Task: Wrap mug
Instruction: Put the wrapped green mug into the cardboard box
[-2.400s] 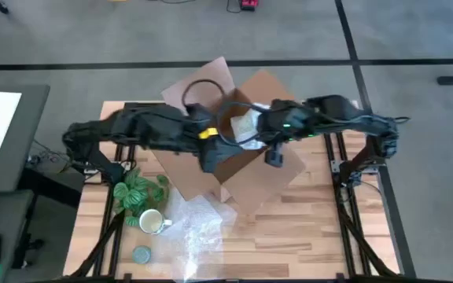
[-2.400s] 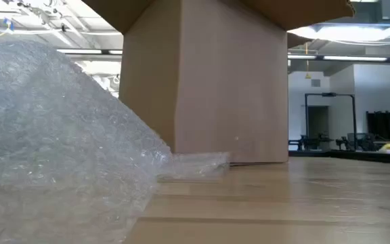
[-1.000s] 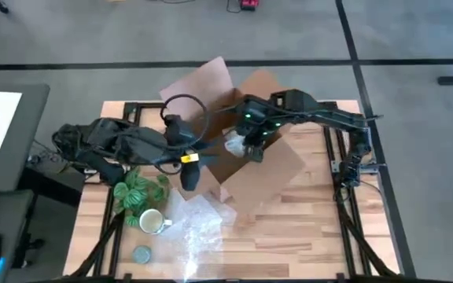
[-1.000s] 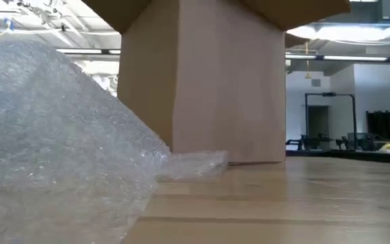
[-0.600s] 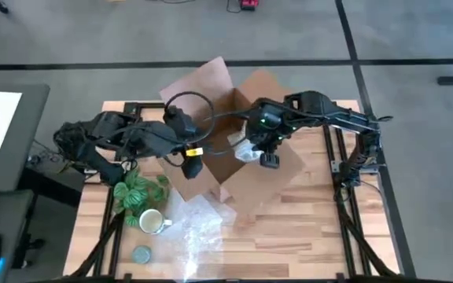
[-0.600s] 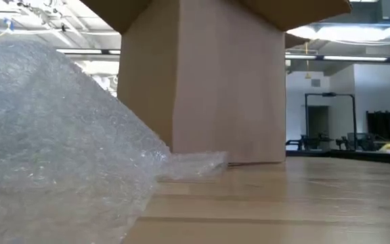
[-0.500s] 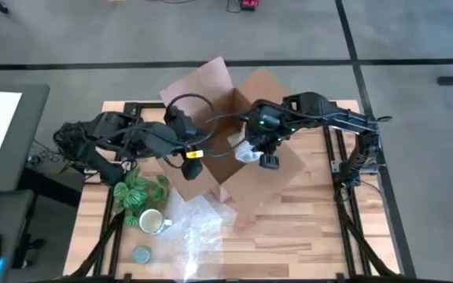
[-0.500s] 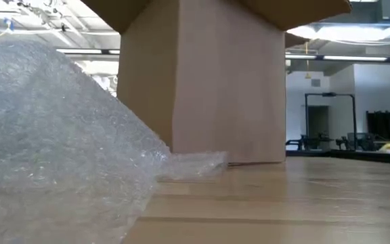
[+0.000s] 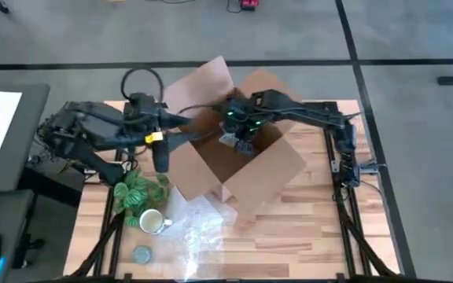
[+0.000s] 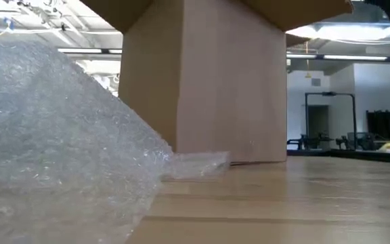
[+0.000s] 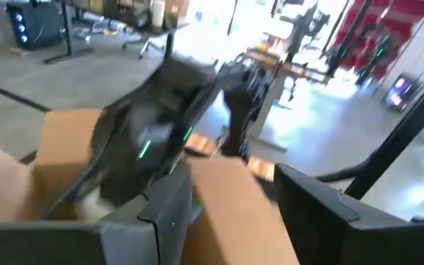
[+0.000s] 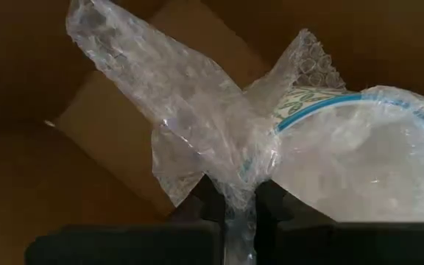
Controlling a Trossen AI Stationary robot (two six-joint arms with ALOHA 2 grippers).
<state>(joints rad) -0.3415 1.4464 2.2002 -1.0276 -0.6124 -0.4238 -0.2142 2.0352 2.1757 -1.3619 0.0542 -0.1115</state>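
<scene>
Two dark jointed arms, looping black cable and yellow tag on the left, green indicator lights on the right

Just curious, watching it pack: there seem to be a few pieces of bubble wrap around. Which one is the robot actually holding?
The piece bundled around a mug, inside the cardboard box: the right gripper pinches its twisted end. The sheet beside the other mug lies loose on the table.

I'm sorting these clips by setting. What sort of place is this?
Probably a robotics lab or workshop, set up for packing practice: a wooden table on a metal frame, a cardboard box and bubble wrap on it, and an open hall with desks and equipment racks behind.
</scene>
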